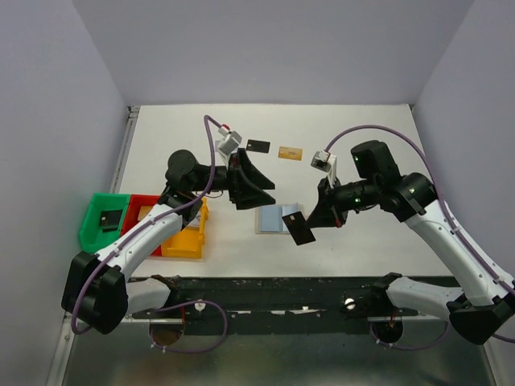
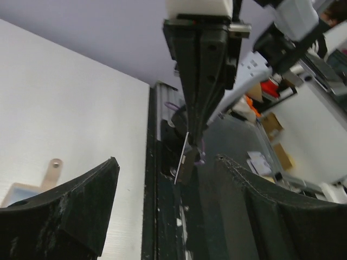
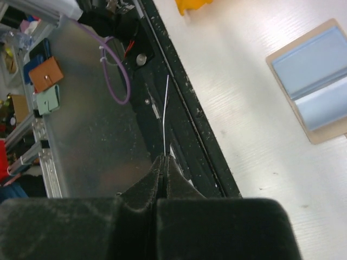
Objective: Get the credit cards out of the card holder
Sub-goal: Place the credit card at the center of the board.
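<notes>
Above the tabletop (image 1: 362, 129), the right fingers (image 3: 142, 189) pinch a black credit card (image 1: 299, 229) while the left fingers (image 2: 70, 211) stand spread, touching nothing.

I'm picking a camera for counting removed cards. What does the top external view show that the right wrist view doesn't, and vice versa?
Only top external: a loose black card and an orange-gold card lying on the table's far side, plus the open left gripper. Only right wrist: the held card seen edge-on, pinched between closed fingertips, and the tan border of the card holder. Both: the right gripper gripping that card, and the card holder lying open with its light-blue panels up.
</notes>
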Action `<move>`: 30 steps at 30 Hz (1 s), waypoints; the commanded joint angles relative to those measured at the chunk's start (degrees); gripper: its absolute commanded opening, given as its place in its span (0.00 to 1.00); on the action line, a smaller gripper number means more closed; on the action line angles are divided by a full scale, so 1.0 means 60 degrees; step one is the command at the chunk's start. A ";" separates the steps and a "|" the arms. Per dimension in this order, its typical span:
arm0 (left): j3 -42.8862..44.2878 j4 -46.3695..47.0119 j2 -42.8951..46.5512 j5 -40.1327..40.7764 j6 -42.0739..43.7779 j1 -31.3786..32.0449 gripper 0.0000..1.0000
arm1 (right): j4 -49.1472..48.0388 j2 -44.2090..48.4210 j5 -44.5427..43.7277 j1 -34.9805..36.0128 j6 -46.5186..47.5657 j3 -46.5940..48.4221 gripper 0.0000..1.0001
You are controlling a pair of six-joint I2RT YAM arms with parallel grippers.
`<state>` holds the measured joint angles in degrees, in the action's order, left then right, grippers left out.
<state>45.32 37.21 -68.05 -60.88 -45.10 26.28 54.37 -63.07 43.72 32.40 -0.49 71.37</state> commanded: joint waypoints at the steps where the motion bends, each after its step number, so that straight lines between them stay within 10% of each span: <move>1: 0.0824 -0.0891 -0.0259 -0.1923 0.0979 0.0920 0.79 | 0.1119 -0.0226 0.0198 0.0370 0.0536 0.0496 0.00; 12: 0.1924 -0.5261 -0.0801 -0.1602 0.4087 0.1918 0.62 | 0.1119 -0.0563 -0.0022 0.0810 0.0507 0.0950 0.00; 30: 0.2027 -0.5821 -0.1226 -0.1528 0.4455 0.2153 0.26 | 0.1221 -0.0783 -0.0212 0.1001 0.0580 0.1390 0.00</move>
<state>56.25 2.57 -75.22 -69.23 -19.70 38.76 60.07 -67.61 42.94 37.80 2.46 77.67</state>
